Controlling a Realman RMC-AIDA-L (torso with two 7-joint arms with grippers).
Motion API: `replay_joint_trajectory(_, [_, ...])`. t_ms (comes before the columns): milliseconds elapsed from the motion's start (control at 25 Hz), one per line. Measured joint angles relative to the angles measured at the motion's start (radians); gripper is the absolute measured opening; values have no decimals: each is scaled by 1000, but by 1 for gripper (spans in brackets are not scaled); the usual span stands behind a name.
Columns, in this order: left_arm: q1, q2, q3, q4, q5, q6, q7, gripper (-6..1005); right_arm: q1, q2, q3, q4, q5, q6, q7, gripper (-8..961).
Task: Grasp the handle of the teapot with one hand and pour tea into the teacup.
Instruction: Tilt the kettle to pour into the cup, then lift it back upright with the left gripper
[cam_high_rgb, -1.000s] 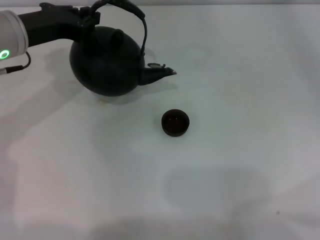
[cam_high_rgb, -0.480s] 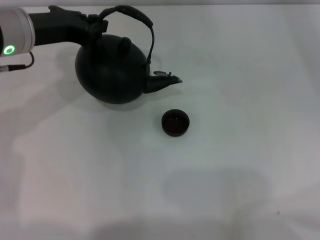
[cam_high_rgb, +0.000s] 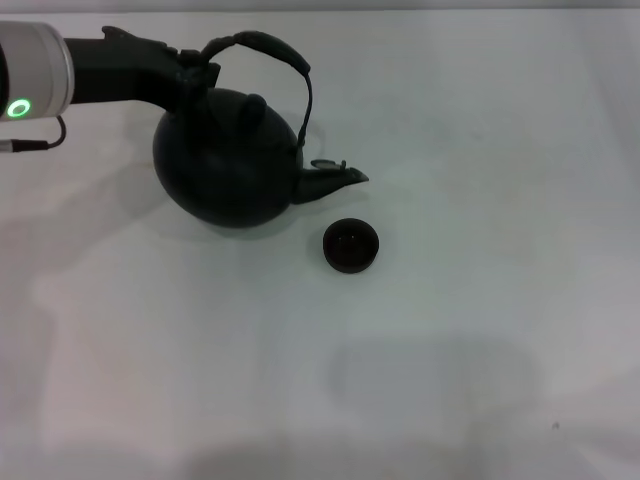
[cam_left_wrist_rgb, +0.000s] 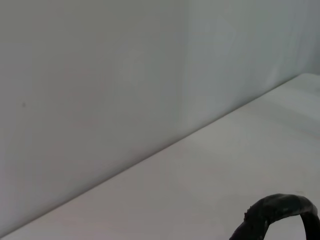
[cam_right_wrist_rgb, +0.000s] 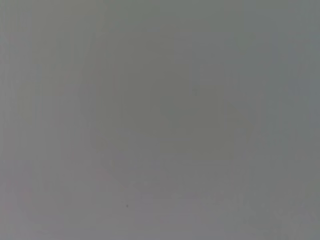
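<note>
Left gripper (cam_high_rgb: 200, 72): my jaws are clamped on the near-left end of the handle (cam_high_rgb: 262, 44), reaching in from the left edge of the head view, my dark forearm lying above the pot's left shoulder.
Teapot (cam_high_rgb: 228, 158): hanging from my grip in the upper left of the bench (cam_high_rgb: 480, 330), tipped so that the spout (cam_high_rgb: 335, 178) points right and slightly down.
Teacup (cam_high_rgb: 351, 246): upright on the bench, below and just left of the spout tip, not touching the pot; its mouth is open to the head view.
Handle in the left wrist view: only a dark curved piece (cam_left_wrist_rgb: 280, 212) shows at the lower edge, with pale bench and wall behind it.
Edges: the bench's far edge runs close behind the handle; my arm crosses the left edge of the head view.
Open room: the whole right half of the bench and the near stretch below the teacup are bare pale surface; a faint grey shadow lies below the cup.
Right gripper: not in the head view; its wrist view shows only flat grey, so I cannot tell how its jaws stand.
Change from earlier: over the last second the teapot has moved right and down toward the cup, and the spout has dipped lower and nearer the cup's rim; the teacup has not shifted.
</note>
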Motion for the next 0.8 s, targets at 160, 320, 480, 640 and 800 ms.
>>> replay_joint_trajectory(160, [18, 0, 0, 30, 19, -18, -18, 188, 7, -2, 0, 0, 1, -10, -4, 828])
replay_joint_trajectory(320, [23, 0, 1, 59, 65, -43, -47, 187, 16, -3, 0, 0, 1, -21, -5, 828])
replay_joint_trajectory(480, [22, 1, 0, 74, 79, -66, -55, 187, 18, -6, -1, 0, 1, -28, -3, 828])
replay_joint_trajectory(640, [13, 1, -1, 86, 83, -94, -64, 187, 19, -11, -2, 0, 1, -41, 1, 828])
replay_joint_trajectory(800, [12, 0, 0, 118, 106, -112, -87, 187, 20, -12, -2, 0, 1, -58, 1, 829])
